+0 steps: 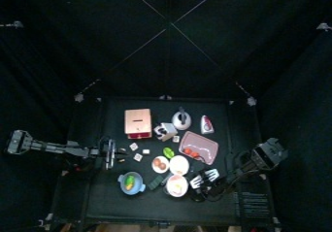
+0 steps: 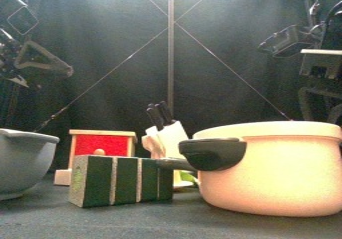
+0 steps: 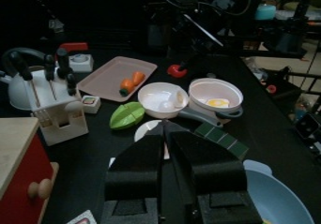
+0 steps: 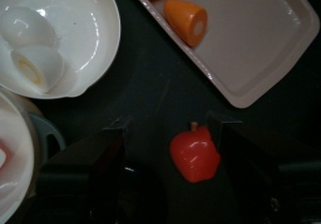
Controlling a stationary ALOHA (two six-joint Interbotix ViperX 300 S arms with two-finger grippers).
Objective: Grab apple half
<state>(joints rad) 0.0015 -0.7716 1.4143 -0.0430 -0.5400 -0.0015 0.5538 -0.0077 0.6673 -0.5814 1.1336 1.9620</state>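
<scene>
Two arms low, right claw (image 4: 191, 139) open over red piece (image 4: 193, 156), left claw (image 3: 172, 145) closed.

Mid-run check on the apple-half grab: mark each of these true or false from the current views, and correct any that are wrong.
1. The red apple half lies on the bare table between the right gripper's open jaws. True.
2. The apple half is inside the pink tray. False: it lies outside it, on the table.
3. Orange pieces lie in the pink tray. True.
4. The left gripper holds the green leaf. False: the leaf lies on the table, beyond the jaws.
5. The white bowl is empty. False: it holds pale pieces.
</scene>
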